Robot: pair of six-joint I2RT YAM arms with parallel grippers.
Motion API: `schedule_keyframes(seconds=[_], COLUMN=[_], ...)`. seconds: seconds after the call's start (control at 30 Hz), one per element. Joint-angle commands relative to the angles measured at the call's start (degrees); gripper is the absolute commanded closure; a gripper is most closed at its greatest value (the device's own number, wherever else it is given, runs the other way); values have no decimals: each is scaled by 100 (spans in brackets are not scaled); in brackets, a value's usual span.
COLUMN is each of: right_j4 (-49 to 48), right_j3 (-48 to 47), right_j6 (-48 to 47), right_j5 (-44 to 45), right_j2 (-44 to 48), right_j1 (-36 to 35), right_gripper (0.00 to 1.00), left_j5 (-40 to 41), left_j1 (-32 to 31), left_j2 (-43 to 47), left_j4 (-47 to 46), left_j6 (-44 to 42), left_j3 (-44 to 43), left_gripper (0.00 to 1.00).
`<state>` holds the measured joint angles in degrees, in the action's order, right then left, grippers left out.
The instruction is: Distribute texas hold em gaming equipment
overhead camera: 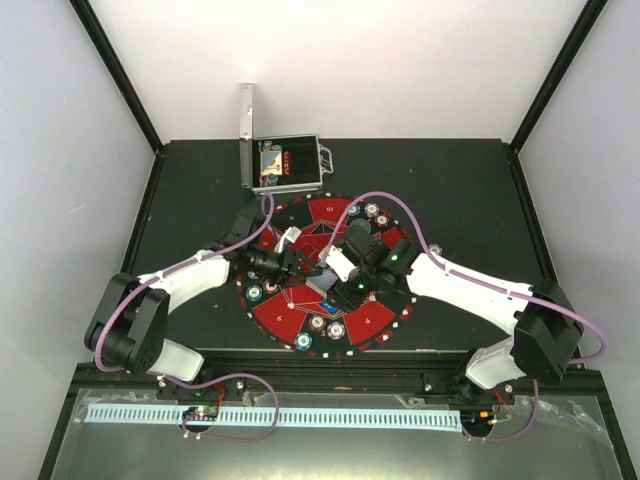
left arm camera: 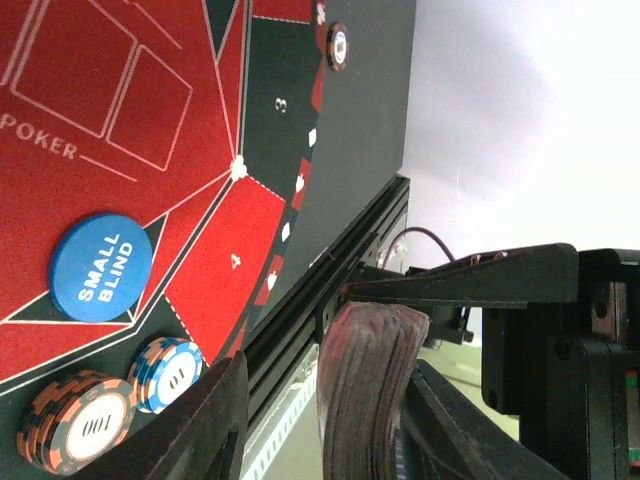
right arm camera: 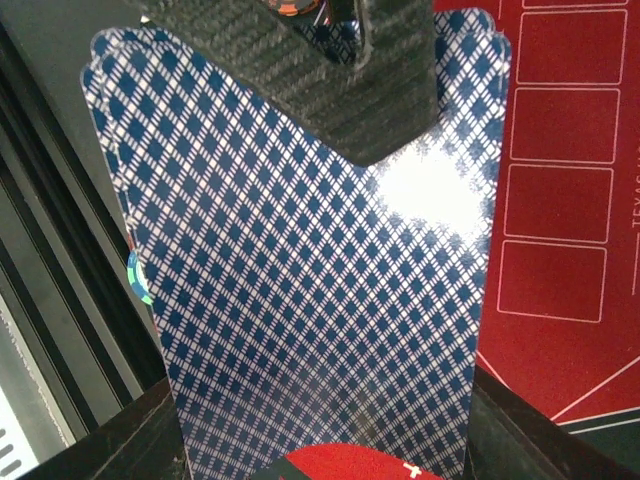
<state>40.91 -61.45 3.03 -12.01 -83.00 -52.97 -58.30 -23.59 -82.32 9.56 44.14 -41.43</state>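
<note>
Over the middle of the round red-and-black mat, both grippers meet at a deck of playing cards. My right gripper is shut on the deck, whose blue diamond-patterned back fills the right wrist view. My left gripper stands open around the same deck, seen edge-on. Its right finger touches the cards and its left finger is apart from them. A blue "small blind" disc lies on the mat. An orange chip stack and a blue-and-white chip stack stand near it.
An open silver metal case stands behind the mat. Poker chips sit around the mat's rim. A black rail runs along the table's near edge.
</note>
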Motion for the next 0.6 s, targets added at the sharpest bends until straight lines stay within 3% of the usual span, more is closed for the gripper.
schedule_keyframes(seconds=[0.0,0.37,0.5,0.57], right_j4=[-78,-100,-109,-118], right_j3=[-192,-157,-151,-148], right_j6=[-109,-92,-83,-68], right_j5=[109,270,277,224], right_j2=[-2,-142,-147,-146], right_j1=[-54,-63,-63,-64], right_gripper=[41,41,41,39], left_j5=[-309,-507,-584,-598], left_j1=[-107,-255,-260,-267], left_j2=[-94,-99,-91,-70], left_j4=[-297,-461,-514,-554], left_j6=[191,291,290,289], left_j3=[8,48,81,101], left_gripper=[62,80,96,98])
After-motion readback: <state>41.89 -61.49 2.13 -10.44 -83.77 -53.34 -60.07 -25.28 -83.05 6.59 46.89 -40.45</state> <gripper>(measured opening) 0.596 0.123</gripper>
